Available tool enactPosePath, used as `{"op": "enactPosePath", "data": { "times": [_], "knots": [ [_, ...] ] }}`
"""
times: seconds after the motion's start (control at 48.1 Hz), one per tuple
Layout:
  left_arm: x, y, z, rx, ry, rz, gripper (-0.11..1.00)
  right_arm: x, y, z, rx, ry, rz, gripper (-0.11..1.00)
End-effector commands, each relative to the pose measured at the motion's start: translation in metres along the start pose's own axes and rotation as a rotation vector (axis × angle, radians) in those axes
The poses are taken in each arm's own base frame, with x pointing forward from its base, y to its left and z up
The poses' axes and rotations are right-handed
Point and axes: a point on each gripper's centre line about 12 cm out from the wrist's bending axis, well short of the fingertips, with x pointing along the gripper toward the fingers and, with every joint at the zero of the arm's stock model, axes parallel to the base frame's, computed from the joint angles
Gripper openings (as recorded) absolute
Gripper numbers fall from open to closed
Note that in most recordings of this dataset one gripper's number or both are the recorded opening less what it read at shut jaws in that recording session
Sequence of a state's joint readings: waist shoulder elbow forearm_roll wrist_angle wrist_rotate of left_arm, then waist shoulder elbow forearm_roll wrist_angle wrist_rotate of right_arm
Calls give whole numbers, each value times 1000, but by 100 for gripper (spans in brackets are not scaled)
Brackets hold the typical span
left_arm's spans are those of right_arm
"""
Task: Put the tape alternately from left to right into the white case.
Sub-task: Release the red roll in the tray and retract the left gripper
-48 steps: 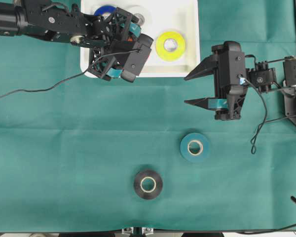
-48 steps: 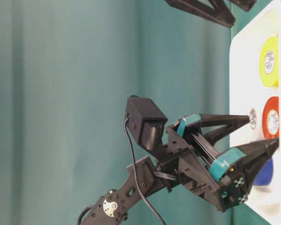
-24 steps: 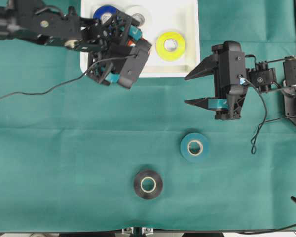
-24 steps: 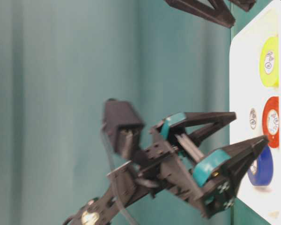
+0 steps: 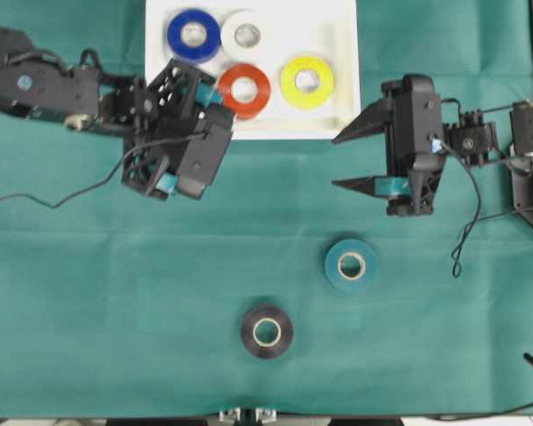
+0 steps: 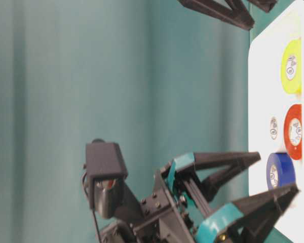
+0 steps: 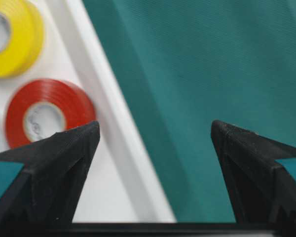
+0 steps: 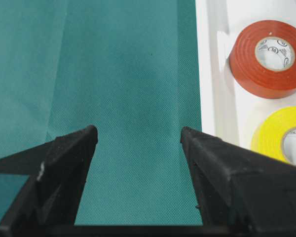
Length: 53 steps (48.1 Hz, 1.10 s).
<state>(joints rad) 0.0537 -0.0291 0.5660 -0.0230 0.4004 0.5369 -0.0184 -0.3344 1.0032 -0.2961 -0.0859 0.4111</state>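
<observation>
While four rolls lie in the white case, two wait on the green table.
Blue roll, white roll, red roll and yellow roll sit inside. Teal roll and black roll lie apart on the cloth. Left tool at the case's near-left corner and right tool both stand apart, holding nothing.

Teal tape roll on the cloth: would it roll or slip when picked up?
The teal tape roll lies flat, so it probably won't roll. It looks like a stiff ring, likely light. Its smooth sides might slip on the green cloth if nudged.
</observation>
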Motion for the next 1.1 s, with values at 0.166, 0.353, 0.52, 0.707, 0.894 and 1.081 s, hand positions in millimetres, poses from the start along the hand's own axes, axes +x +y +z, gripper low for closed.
{"op": "enactPosePath", "data": {
  "times": [0.166, 0.353, 0.52, 0.707, 0.894, 1.081],
  "knots": [
    [-19, -11, 0, -97, -49, 7, 75, -1, 1, 7, -1, -35, 10, 75],
    [-20, -18, -10, -175, -64, 9, 75, -1, 1, 7, -1, -32, 9, 75],
    [-25, -26, -15, -212, -89, 9, 75, -1, 1, 5, 1, -29, 9, 75],
    [-34, -33, -25, -238, -117, 16, 75, -1, 1, 5, -1, -27, 8, 75],
    [-41, -36, -32, -272, -165, 32, 75, -1, 1, 4, 1, -26, 8, 75],
    [-44, -39, -38, -286, -206, 46, 75, -1, 1, 3, 1, -24, 8, 75]
  ]
}}
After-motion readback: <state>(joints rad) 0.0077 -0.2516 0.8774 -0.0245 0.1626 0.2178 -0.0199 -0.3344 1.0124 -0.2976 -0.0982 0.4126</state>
